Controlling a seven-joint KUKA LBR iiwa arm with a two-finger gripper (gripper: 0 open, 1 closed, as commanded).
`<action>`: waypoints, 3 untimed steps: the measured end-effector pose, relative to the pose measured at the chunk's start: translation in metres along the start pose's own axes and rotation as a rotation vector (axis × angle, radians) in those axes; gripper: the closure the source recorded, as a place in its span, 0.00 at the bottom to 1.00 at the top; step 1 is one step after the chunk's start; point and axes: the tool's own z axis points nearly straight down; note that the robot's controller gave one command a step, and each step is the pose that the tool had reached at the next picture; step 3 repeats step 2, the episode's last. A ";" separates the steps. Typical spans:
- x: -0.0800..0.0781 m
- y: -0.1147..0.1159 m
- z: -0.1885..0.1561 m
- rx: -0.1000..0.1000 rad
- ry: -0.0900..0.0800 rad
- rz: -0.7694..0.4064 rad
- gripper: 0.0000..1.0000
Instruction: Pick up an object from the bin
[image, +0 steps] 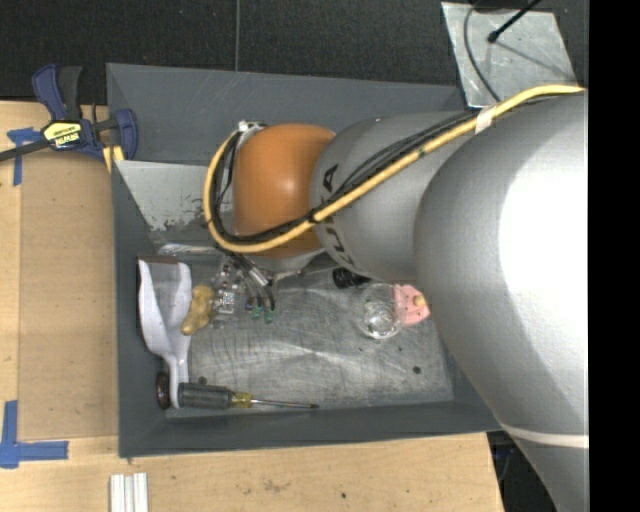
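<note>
The pincer (250, 295) is seen just beside a small tan knobbly object (198, 310) near the left wall of the grey metal bin (300, 432). Whether it is released or clenched cannot be told. The white plastic scoop (160, 305) touching that object may be snagged instead.

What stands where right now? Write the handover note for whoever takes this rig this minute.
Gripper: low in the left half of the bin, just right of a small tan thing; open or shut can't be told.
Things: white plastic scoop by the left wall, black-handled screwdriver along the front wall, clear glass piece and pink thing at the right, beside the arm.
Done: nothing seen lifted; these all lie on the bin floor.
Left: grip one thing, likely the tan one, and lift it out.
</note>
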 end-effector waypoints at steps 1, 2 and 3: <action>0.017 -0.005 -0.025 0.010 0.018 0.040 1.00; -0.021 0.028 -0.107 0.003 0.007 -0.024 1.00; -0.021 0.028 -0.107 0.003 0.007 -0.024 1.00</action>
